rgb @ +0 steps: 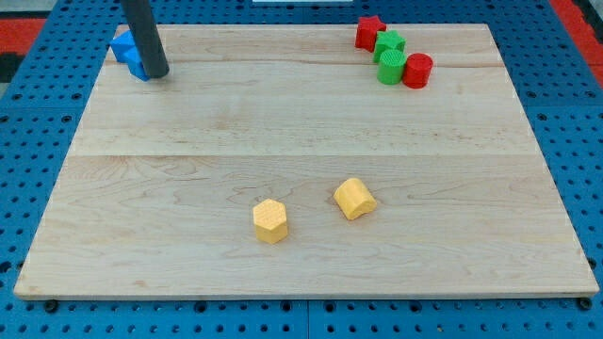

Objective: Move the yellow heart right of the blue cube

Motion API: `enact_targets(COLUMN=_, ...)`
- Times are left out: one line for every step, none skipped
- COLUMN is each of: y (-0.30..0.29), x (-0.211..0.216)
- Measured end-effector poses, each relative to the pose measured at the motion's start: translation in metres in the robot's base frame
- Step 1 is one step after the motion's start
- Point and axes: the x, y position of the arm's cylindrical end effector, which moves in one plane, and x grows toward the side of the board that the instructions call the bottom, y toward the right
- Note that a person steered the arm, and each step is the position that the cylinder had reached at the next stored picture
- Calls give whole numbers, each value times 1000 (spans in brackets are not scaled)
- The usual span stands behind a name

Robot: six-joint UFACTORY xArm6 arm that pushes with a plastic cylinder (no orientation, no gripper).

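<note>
My tip (157, 73) rests on the board at the view's top left, touching the right side of a blue block (126, 50) that the rod partly hides; its shape is hard to make out. Two yellow blocks lie low in the middle of the board. The right one (354, 198) looks like the heart. The left one (270, 220) looks hexagonal. Both are far from my tip, towards the view's bottom right.
A cluster sits at the view's top right: a red star (369, 31), a green star (388, 44), a green cylinder (391, 68) and a red cylinder (417, 71). The wooden board (301, 141) lies on a blue perforated table.
</note>
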Motion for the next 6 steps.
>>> enact_targets(y=47, x=-1)
enact_targets(y=65, x=-14)
enact_targets(y=66, x=-29)
enact_targets(y=69, x=-34)
enact_targets(y=70, x=-35)
enact_targets(y=126, x=-6)
